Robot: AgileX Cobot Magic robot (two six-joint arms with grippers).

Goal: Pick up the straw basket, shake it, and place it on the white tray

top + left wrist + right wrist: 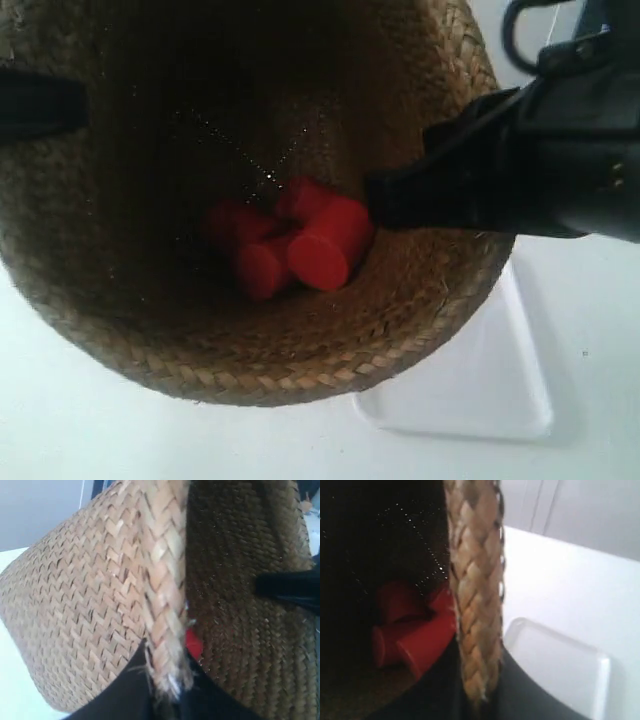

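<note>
I see one straw basket point(120, 300) and one white tray point(480, 385). There look to be four red cylinders point(325, 255), though they overlap.

Red cylinders point(322, 256), white tabletop point(90, 430)

Bench point(100, 430) is super bright, nearly blown out, so the white tray point(480, 390) barely separates from it apart from a faint grey shadow along its edge. Inside the straw basket point(300, 370) it's really dark, just pinpricks of light sparkling through the weave. The red cylinders point(320, 255) look soft. Both wrist views are blurry up close: the rim braid is mushy and the right claw point(477, 700) is a featureless black shape.
</note>
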